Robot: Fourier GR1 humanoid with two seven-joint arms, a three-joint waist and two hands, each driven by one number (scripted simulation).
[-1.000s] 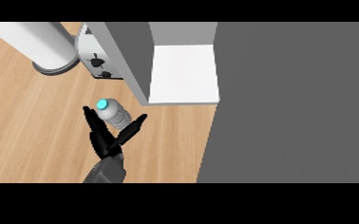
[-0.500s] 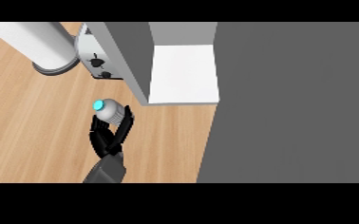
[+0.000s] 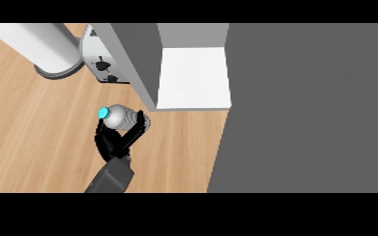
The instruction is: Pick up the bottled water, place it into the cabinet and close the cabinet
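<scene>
The bottled water point(image 3: 120, 118) shows as a silver-grey bottle with a cyan cap, seen almost from above and tilted with the cap toward the left. My left hand point(image 3: 112, 142) comes in from the lower edge, with its black fingers and thumb curled round the bottle's sides. The hand hides the bottle's lower part. The cabinet point(image 3: 193, 77) stands just up and to the right, its white inside showing. Its grey side wall stands by the bottle. The right hand does not appear in view.
A white cylinder point(image 3: 44, 47) stands on the wooden counter point(image 3: 52, 130) at the upper left. A grey appliance with black knobs point(image 3: 103, 65) sits next to the cabinet's left side wall. A broad dark grey surface point(image 3: 303, 110) fills the right side.
My left hand went from open around the bottle to curled round it. The bottle now sits more level, with its cap tilted leftward.
</scene>
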